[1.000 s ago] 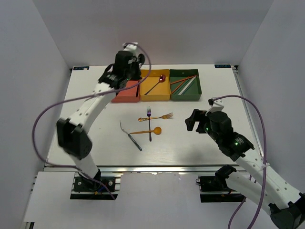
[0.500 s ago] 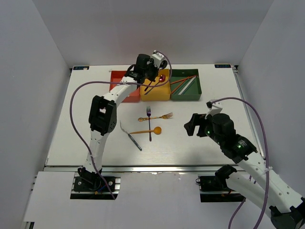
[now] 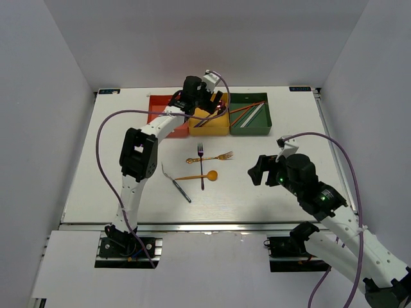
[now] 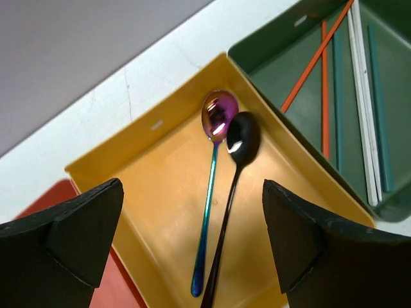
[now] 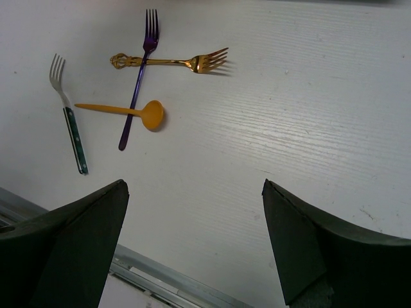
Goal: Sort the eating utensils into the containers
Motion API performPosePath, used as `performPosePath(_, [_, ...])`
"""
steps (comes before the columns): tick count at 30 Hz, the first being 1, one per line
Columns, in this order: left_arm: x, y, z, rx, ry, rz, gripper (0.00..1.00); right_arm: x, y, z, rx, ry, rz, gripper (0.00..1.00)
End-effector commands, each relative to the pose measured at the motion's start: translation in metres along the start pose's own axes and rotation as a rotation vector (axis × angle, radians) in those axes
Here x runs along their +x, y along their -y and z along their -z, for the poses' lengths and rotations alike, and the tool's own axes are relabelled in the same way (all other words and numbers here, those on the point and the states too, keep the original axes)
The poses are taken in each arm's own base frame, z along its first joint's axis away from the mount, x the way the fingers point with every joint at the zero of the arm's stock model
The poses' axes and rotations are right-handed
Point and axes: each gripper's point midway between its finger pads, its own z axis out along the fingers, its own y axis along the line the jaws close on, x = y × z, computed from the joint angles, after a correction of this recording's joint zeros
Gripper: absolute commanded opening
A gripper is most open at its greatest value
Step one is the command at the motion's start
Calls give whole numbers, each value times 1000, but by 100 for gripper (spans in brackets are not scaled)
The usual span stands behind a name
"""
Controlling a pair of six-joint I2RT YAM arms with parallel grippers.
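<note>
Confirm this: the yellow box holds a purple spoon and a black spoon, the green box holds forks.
Wrong on the forks: the left wrist view shows chopsticks in the green box. The yellow box does hold the purple spoon and black spoon.

Quick update: in the last second our left gripper [image 4: 191,212] swung from over the red box [image 3: 160,104] to the yellow box [image 4: 154,192] and spread its jaws wide. A black spoon [image 4: 241,138] now lies in there, touching the purple spoon [image 4: 219,119]. Our right gripper [image 3: 257,171] drifted slightly nearer its base.
</note>
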Motion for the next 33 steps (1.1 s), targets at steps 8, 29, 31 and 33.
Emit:
performPosePath(8, [-119,1,153,-12,116,304,98,-23,4,11,35,68,23,89])
performPosePath(29, [169,127,266,261,-547,66,80,20,-32,3,-213,-58,16,89])
performPosePath(31, [168,139,263,306,-533,52,75,19,-33,2,-220,-56,15,89])
performPosePath(33, [173,144,260,316,-540,25,74,19,-34,3,-225,-56,16,89])
